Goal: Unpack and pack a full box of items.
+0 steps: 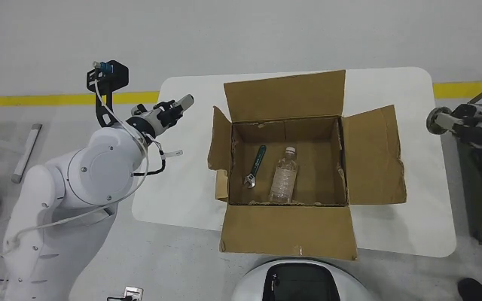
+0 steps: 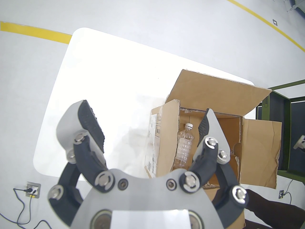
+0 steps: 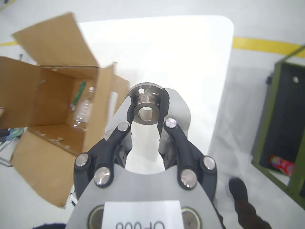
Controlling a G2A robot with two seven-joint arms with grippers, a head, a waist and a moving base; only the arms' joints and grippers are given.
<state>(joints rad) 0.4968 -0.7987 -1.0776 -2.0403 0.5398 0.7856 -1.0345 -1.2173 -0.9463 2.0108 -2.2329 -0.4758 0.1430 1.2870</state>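
right hand [image 3: 147, 109] clamps metal flange [image 3: 144, 92]; box [image 3: 51, 96] nearby

Top view: high above the table [image 1: 188, 150], facing straight down; the whole table and the open box [image 1: 290, 229] are seen from far.
Left wrist view: close behind the left gripper [image 2: 146, 113], looking obliquely down across the table toward the box.
Right wrist view: close behind the right gripper [image 3: 147, 107], looking down from the box's opposite side.
Shared: all three see the inside of the box.
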